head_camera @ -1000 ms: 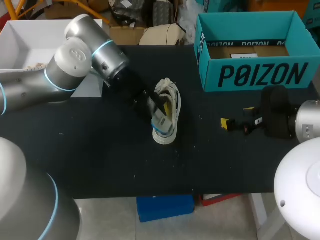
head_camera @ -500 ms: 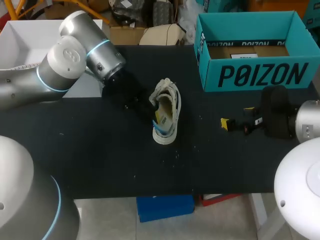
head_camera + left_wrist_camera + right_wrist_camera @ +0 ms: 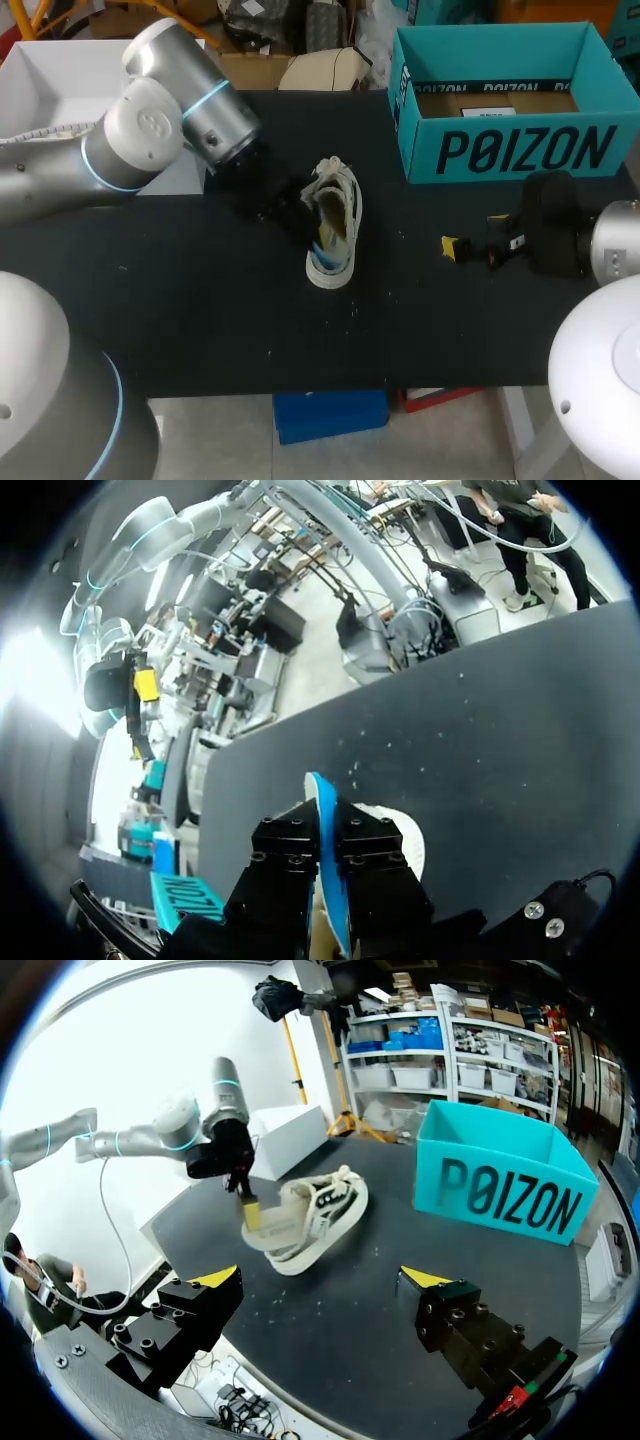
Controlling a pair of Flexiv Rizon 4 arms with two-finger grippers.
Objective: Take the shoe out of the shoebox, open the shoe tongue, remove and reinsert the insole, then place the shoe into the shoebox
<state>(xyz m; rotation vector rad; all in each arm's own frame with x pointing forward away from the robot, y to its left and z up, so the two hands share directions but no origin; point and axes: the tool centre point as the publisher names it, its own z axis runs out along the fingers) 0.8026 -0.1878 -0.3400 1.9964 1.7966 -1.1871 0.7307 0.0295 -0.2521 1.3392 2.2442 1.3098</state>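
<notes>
A white sneaker (image 3: 340, 225) lies on the black table (image 3: 200, 320), left of the teal shoebox (image 3: 500, 110), which stands open at the back right. My left gripper (image 3: 308, 215) is at the shoe's opening. In the left wrist view its black fingers (image 3: 285, 865) are shut on the thin blue insole (image 3: 325, 820), which stands on edge between them over the shoe (image 3: 405, 845). The right wrist view shows the shoe (image 3: 315, 1215) with the left gripper (image 3: 247, 1205) at its heel end. My right gripper (image 3: 468, 247) hovers open and empty to the shoe's right, its yellow tips wide apart (image 3: 320, 1278).
A white bin (image 3: 60, 90) sits at the back left beside the left arm. Inside the shoebox (image 3: 500, 1180) I see brown paper. Bare table lies between the shoe and the front edge.
The left gripper's fingers have closed on the blue insole at the shoe's opening. The left arm's wrist has shifted slightly. The right arm has not moved.
</notes>
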